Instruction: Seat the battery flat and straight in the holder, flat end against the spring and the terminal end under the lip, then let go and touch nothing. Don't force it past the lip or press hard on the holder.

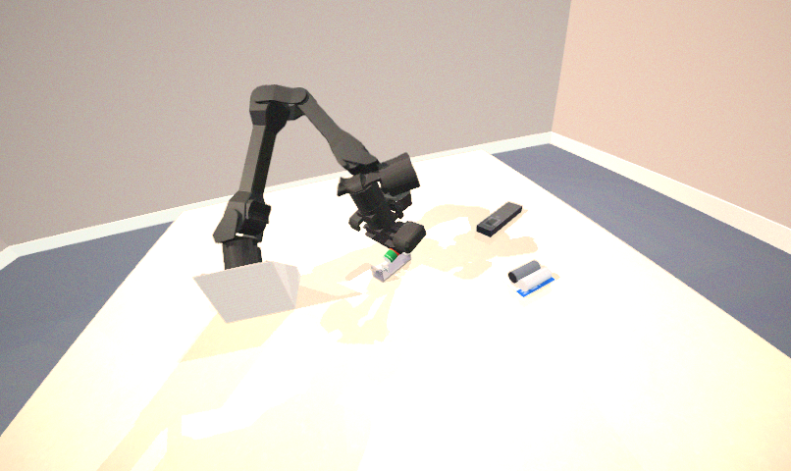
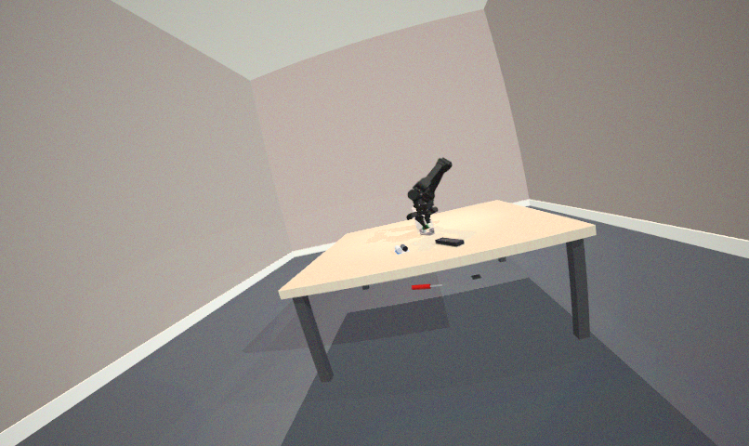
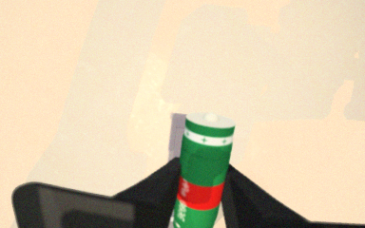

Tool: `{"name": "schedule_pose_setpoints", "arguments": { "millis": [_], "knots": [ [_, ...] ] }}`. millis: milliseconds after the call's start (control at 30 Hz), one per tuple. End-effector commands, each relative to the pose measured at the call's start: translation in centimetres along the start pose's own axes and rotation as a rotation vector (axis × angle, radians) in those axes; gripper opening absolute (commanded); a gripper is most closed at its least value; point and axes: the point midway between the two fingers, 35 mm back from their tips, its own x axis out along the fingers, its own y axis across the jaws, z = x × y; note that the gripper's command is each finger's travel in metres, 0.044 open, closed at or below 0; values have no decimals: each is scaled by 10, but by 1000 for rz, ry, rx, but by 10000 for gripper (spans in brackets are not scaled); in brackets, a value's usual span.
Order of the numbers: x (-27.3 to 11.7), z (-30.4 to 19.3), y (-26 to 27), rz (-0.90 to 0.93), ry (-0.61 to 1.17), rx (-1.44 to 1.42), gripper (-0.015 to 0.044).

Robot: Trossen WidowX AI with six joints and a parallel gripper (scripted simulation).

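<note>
A green battery (image 1: 391, 255) (image 2: 426, 227) (image 3: 202, 152) with a red band and a white stripe is held in my gripper (image 1: 395, 250) (image 3: 201, 167), which is shut on its sides. In the wrist view the nubbed terminal end faces up the picture; the flat end is out of frame. The small grey holder (image 1: 395, 268) (image 2: 427, 232) (image 3: 176, 135) stands on the table. The battery is over or at it, and mostly covers it in the wrist view. Whether they touch, and how the battery sits to the spring and lip, I cannot tell.
A pale angled box (image 1: 247, 291) stands near the arm's base. A black remote (image 1: 499, 220) (image 2: 449, 242) lies beyond the holder. A dark cylinder (image 1: 523, 272) (image 2: 404, 247) lies beside a white roll with a blue edge (image 1: 536, 281). A red screwdriver (image 2: 421, 286) shows below table height.
</note>
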Motion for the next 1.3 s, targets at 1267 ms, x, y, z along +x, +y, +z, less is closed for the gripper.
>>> {"name": "schedule_pose_setpoints", "arguments": {
  "millis": [1267],
  "knots": [
    [11,-13,3,-29,-219,19,86]
  ]
}}
